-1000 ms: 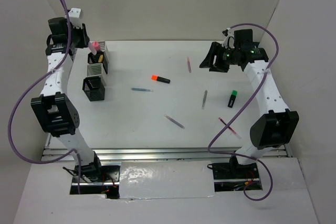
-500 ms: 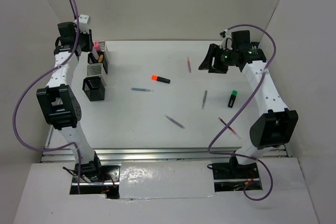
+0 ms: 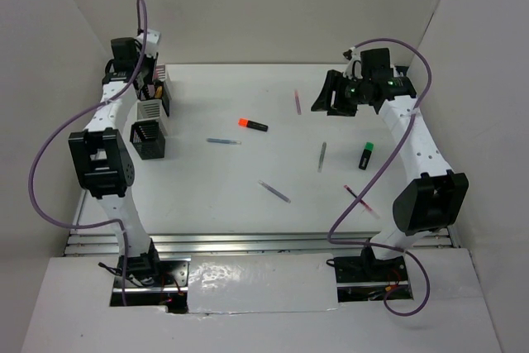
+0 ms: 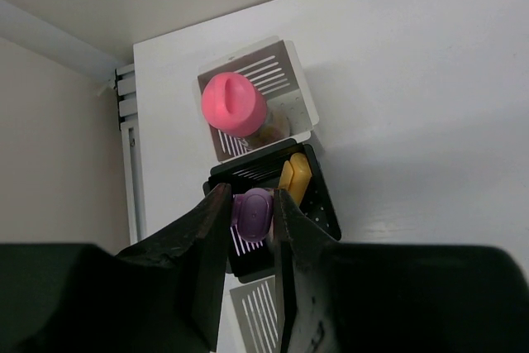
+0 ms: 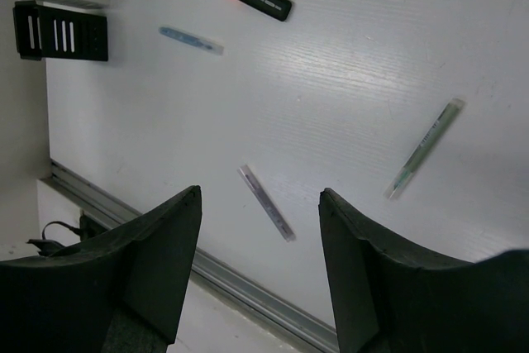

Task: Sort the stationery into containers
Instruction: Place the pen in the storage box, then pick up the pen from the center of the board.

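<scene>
Far left: L gripper [image 4: 250, 196] sat over the cup cluster at the table's back-left corner, claw narrow & pinched on a purple-capped marker [image 4: 252, 217]. Marker was held upright, cap up, prob. so it could drop straight into the black mesh cup [image 4: 318, 196] below; how deep it sat, can't tell. Yellow highlighter [image 4: 295, 178] stood in that same cup, right beside the purple one. Pink marker [image 4: 234, 105] stood in the silver-white mesh cup [image 4: 285, 64] next toward the back wall. Mid table [image 3: 207, 196], loose & lying flat: blue pen [image 3: 223, 140], orange-capped black marker [image 3: 253, 125], purplish pen [image 3: 274, 191], pink pen [image 3: 297, 102], grey pen [image 3: 322, 156]. R gripper [image 5: 260, 194] hovered above these, claw wide & empty, prob. lining up a pick. Right side: red pen [image 3: 361, 201] & green-capped black marker [image 3: 366, 155], both unsorted.
</scene>
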Robot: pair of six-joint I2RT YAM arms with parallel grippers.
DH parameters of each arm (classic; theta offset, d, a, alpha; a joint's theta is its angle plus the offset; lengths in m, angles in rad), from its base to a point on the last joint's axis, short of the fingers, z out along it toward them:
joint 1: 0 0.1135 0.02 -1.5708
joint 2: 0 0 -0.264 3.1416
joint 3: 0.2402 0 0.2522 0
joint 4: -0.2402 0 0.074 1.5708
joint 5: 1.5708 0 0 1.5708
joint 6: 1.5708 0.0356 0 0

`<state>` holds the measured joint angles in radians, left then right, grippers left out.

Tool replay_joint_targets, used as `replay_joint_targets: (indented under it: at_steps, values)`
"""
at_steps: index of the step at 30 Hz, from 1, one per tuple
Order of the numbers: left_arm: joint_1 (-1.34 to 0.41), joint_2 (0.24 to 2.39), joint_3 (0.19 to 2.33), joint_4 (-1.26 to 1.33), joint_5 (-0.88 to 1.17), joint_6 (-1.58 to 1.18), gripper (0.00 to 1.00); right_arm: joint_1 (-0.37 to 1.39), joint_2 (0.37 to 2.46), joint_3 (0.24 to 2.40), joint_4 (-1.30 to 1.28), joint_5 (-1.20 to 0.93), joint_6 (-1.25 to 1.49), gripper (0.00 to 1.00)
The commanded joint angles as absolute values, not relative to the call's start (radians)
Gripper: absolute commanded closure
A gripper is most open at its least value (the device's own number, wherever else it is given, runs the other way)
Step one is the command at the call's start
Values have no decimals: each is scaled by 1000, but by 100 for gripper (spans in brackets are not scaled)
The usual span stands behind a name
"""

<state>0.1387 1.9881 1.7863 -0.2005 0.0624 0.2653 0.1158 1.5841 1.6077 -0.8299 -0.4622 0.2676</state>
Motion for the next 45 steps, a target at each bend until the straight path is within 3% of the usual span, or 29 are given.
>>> replay_joint_targets:
  at_steps: [1,6,12,14,21,28,33,36,40,45]
  values:
    - [126,2016,1796,-144,8,324,81,127,1583,1598,-807,-446,252,35]
    - [104,2034,1799,-143,-37,354,78,127,1582,1595,-807,-440,250,35]
    - [98,2048,1809,-147,-44,336,47,127,1588,1595,-808,-437,250,34]
    - [103,2043,1810,-150,-31,331,42,127,1588,1594,-808,-437,247,34]
    - [107,1985,1833,-182,70,267,40,127,1588,1578,-801,-439,241,35]
    - [110,1780,1746,-195,346,183,42,161,1626,1589,-790,-425,147,42]
    - [127,1655,1635,-245,535,123,39,314,1771,1732,-816,-290,20,45]
    - [150,1620,1583,-314,658,94,30,388,1903,1865,-836,-213,-95,43]
    - [175,1502,1416,-295,710,46,22,428,2113,2087,-876,-229,-187,40]
    - [163,1387,1281,-314,733,93,20,498,2284,2253,-884,-166,-339,40]
